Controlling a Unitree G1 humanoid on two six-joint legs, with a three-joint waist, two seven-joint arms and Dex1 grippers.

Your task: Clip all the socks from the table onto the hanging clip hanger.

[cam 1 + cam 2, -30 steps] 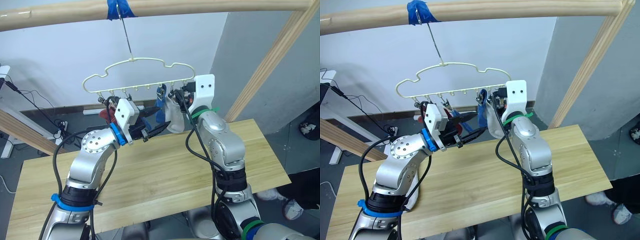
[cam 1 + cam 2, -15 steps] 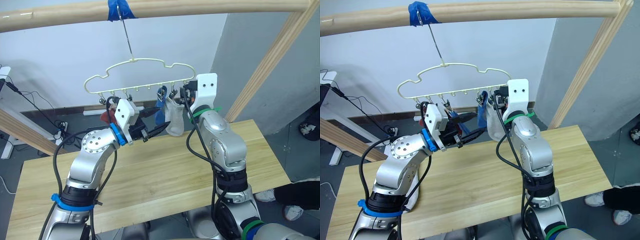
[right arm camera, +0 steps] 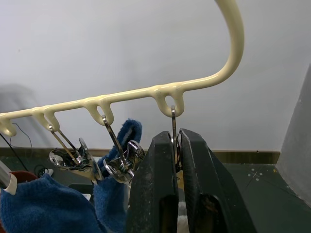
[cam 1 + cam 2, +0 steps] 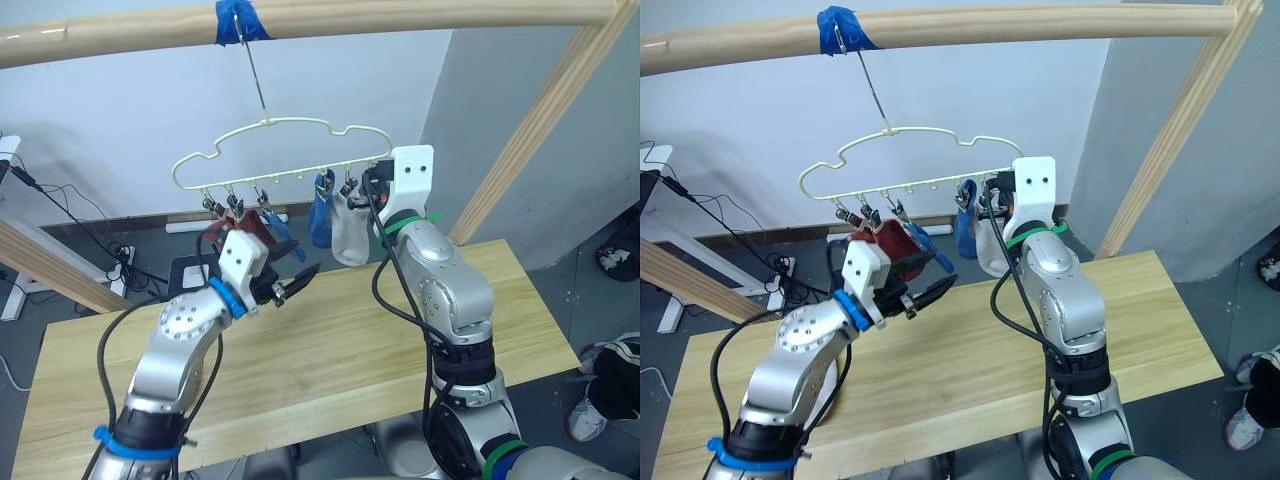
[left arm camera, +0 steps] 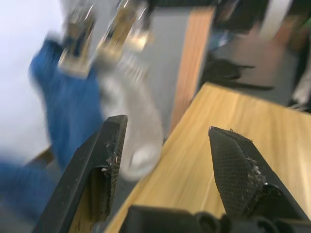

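The right gripper [image 3: 175,160] hides the end clip [image 3: 174,127] it is clenched on, and the clip's lower part cannot be made out. The pale yellow clip hanger [image 4: 270,125] hangs from the pole [image 4: 400,12], with a red sock [image 4: 236,232], blue socks [image 4: 321,215] and a light grey sock [image 4: 350,230] clipped along it at about 6 o'clock. The left gripper [image 5: 165,155] is released and empty above the table [image 4: 330,340].

Pale plank wood surface [image 4: 330,350], smooth, satin sheen, visible grain. Round light wooden pole frame [image 4: 420,12], smooth, slightly glossy, with blue tape [image 4: 238,18]. Thin pale yellow wavy clip hanger [image 3: 155,91], smooth glossy coating; its small clips [image 3: 119,165] shiny bare metal. Hanging socks: light grey sock [image 4: 350,235], blue sock [image 4: 321,218], red sock [image 4: 892,250], all soft matt knit cloth. Left tool [image 5: 165,165] fingers [image 5: 238,174] matt black, rough-textured plastic.
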